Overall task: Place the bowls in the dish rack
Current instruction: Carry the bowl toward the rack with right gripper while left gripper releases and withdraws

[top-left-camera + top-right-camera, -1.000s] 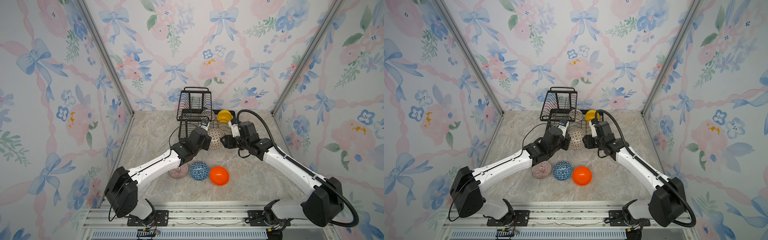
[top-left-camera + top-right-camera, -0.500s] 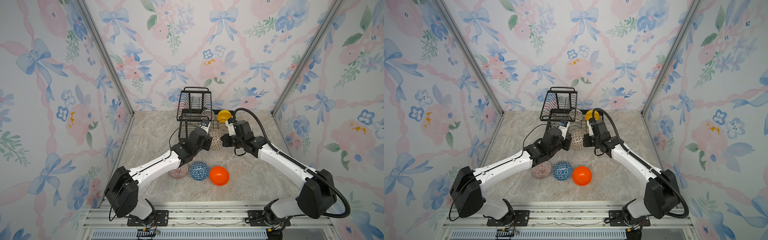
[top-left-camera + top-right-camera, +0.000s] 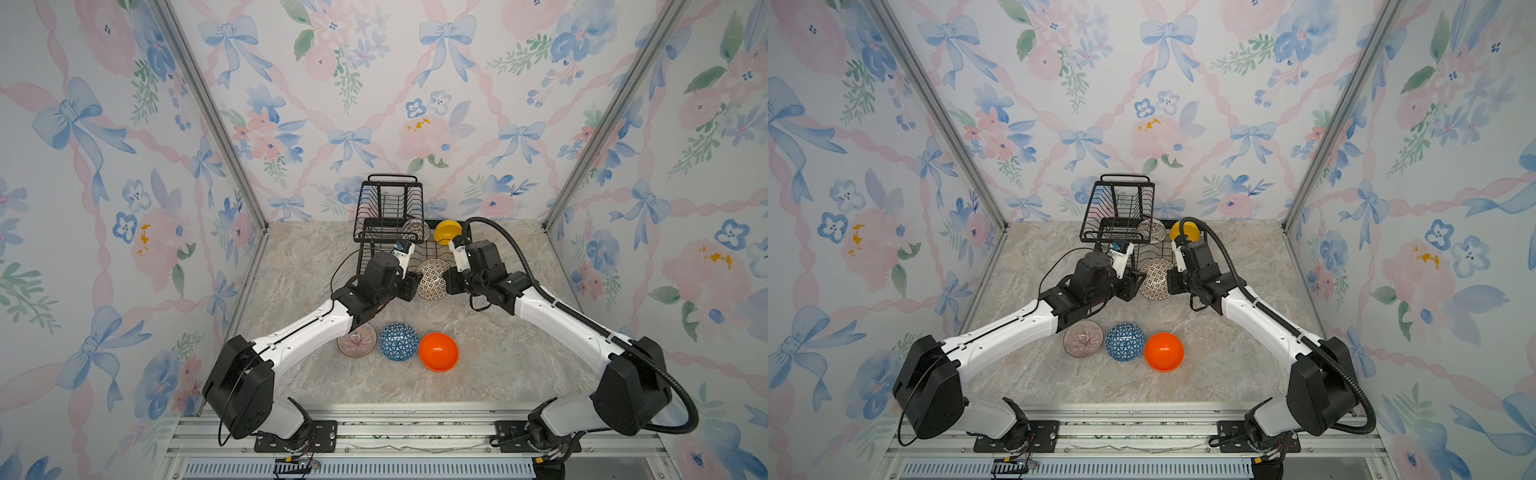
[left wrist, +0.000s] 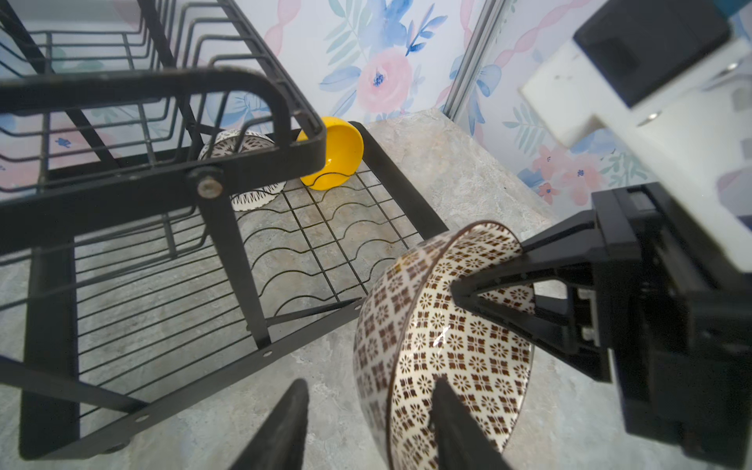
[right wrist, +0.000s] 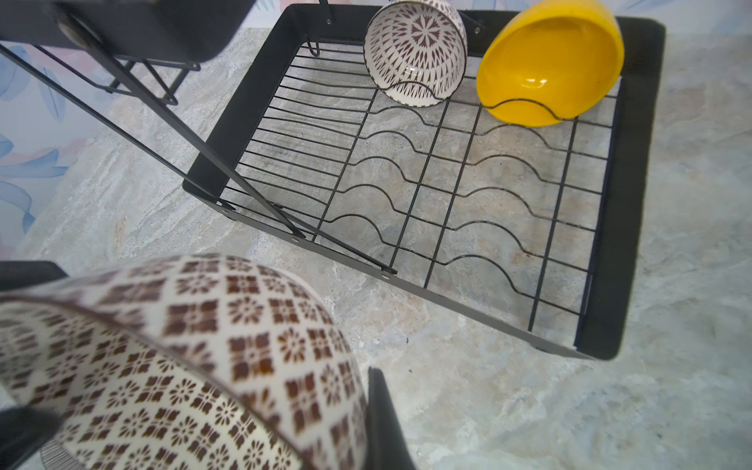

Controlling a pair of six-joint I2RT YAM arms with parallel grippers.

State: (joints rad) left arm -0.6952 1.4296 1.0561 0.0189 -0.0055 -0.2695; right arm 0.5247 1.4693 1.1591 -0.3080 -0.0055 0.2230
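Note:
A white bowl with brown flower pattern [image 3: 432,279] [image 4: 447,346] hangs tilted on edge just in front of the black wire dish rack [image 3: 388,216]. My right gripper [image 3: 451,282] [image 4: 488,268] is shut on its rim, one finger inside and one outside. My left gripper [image 3: 411,286] [image 4: 370,382] is open and straddles the opposite rim with a gap on the outer side. In the rack's flat tray [image 5: 635,203] a yellow bowl [image 5: 549,69] and a white bowl with dark pattern [image 5: 415,53] lean at the far end.
On the marble table near the front lie a pinkish ribbed bowl [image 3: 357,340], a blue bowl with white triangles [image 3: 398,341] and an orange bowl [image 3: 438,351] in a row. The rack's raised basket [image 4: 162,89] overhangs the tray's left part. Walls close three sides.
My right gripper has closed on the patterned bowl's rim. My left gripper, shut on the bowl before, has now opened. The bowl has barely moved.

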